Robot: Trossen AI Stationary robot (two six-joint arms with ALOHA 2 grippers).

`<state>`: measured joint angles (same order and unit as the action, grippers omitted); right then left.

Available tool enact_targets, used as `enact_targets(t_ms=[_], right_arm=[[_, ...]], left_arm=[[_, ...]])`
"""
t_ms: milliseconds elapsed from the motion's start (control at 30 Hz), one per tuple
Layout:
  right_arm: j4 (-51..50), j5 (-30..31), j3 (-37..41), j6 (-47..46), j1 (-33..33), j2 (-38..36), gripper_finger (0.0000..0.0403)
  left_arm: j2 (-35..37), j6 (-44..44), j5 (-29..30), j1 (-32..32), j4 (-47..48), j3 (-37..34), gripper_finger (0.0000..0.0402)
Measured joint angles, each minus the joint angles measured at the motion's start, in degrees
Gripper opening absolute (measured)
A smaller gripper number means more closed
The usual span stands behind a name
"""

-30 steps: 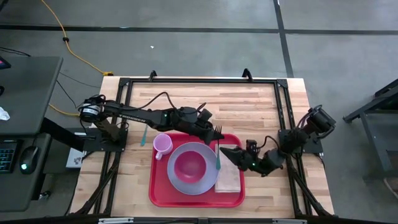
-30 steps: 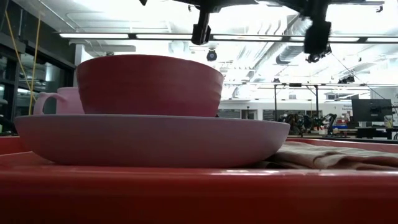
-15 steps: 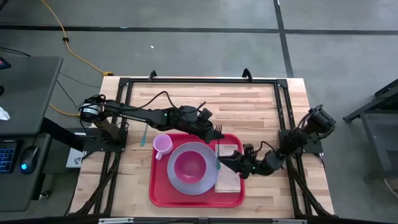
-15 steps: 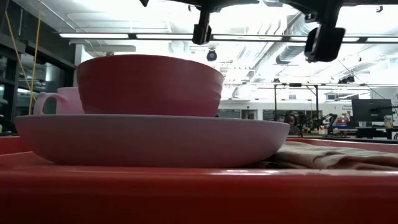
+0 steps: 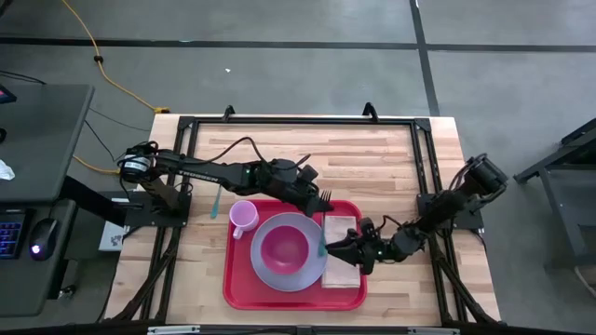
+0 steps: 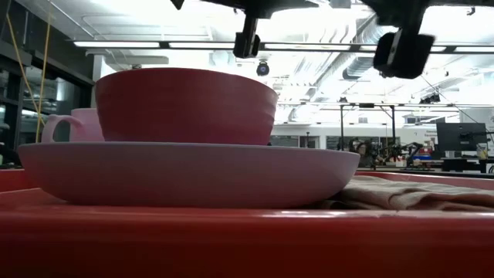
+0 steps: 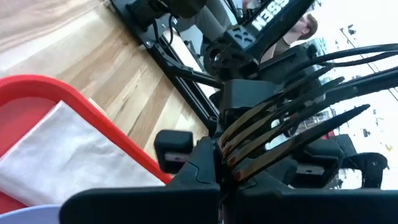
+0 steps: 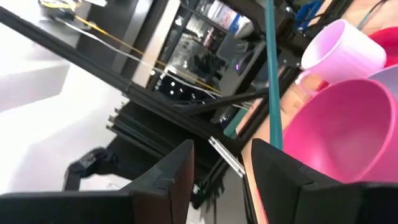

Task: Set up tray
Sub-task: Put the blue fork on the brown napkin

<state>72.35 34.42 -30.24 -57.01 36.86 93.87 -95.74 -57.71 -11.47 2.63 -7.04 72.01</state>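
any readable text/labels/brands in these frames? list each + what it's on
"NEBS" (partial; letters may be misread, the rest is cut off): white lettering on a dark robot arm link in the left wrist view.
White lettering on the left arm in the high view: too small to read.
Nothing readable on the tray, plate, bowl, cup or napkin.

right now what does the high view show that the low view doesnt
Only the high view shows the left gripper shut on the fork, its teal handle reaching toward the open right gripper, plus a teal utensil lying on the table left of the tray. Only the low view shows the lit room behind the table. Both show the tray, plate, pink bowl, cup and napkin.
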Motion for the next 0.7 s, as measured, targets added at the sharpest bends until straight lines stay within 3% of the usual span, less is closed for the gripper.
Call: enact_targets(t_ms=[333,700], right_arm=[[-23.69,2.79,0.03,-5.36,0.94,-10.25,0.0139],[-23.98,-6.55,0.02,-4.66,-3.99,-10.97,0.0139]], left_arm=[[0.02,-1.09,-1.28,0.00,-3.48,0.02,0.0022],[0.09,-1.09,0.40,0.00,-3.13,0.11,0.0022]])
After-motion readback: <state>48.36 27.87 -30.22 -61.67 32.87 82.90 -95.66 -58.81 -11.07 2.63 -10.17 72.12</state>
